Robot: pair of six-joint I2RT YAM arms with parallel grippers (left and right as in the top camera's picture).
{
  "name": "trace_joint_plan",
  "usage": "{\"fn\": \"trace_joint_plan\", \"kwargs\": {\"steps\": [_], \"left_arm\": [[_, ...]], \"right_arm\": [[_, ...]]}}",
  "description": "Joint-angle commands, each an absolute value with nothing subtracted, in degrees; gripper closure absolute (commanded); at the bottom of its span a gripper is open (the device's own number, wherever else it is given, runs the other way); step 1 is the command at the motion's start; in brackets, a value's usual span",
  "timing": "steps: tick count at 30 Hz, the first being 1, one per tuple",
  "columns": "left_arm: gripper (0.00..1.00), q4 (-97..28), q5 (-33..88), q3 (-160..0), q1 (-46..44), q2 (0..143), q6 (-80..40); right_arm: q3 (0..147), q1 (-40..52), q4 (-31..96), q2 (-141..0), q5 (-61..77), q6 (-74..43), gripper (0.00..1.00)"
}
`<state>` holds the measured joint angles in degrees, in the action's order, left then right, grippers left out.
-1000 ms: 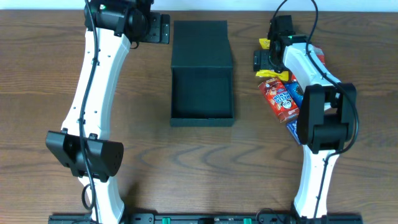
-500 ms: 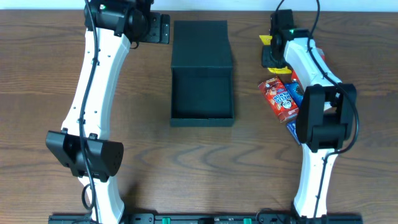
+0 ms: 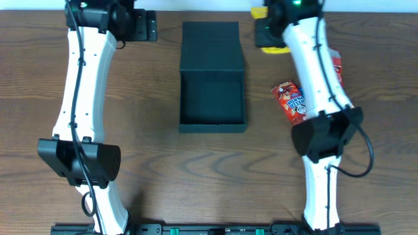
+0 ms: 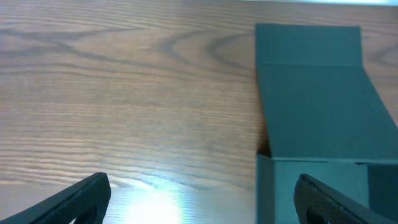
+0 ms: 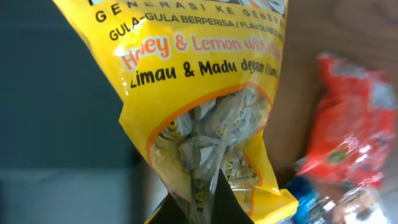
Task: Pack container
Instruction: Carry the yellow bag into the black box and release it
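Transfer: right gripper (image 5: 202, 200) pinches yellow sweet bag (image 5: 199, 106); carry it to the hand's left, above the open container (image 3: 212, 47), then release. Left gripper (image 4: 202, 194) wide, empty.

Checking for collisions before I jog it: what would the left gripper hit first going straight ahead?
Probably bare table: the left gripper, fingers open, faces wood beside the container. The finger nearest it might clip its edge; depth is unclear.

The yellow packet (image 5: 205, 93) is cut off at the top. The red packet (image 5: 351, 124) right of it is blurred, print unreadable.
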<state>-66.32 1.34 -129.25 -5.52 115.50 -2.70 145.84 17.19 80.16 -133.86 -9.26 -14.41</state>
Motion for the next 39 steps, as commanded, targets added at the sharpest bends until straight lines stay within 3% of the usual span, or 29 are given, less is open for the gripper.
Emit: {"fn": "trace_joint_plan", "kwargs": {"steps": [1, 13, 38, 39], "left_arm": [[0.05, -66.81, 1.52, -130.23, -3.70, 115.22, -1.72], [0.05, -66.78, 7.22, -130.23, 4.62, 115.22, -1.93], [0.05, -66.63, 10.63, -130.23, 9.45, 115.22, -3.46], [0.05, -66.59, 10.63, -130.23, 9.45, 115.22, -3.46]], "right_arm": [[147.04, 22.76, 83.55, -132.22, -8.62, -25.02, 0.99], [133.58, 39.64, 88.03, -132.27, -7.92, -46.72, 0.98], [123.61, 44.31, 72.71, -132.29, -4.14, -52.71, 0.98], [123.61, 44.31, 72.01, -132.29, -3.36, -50.74, 0.85]]}}
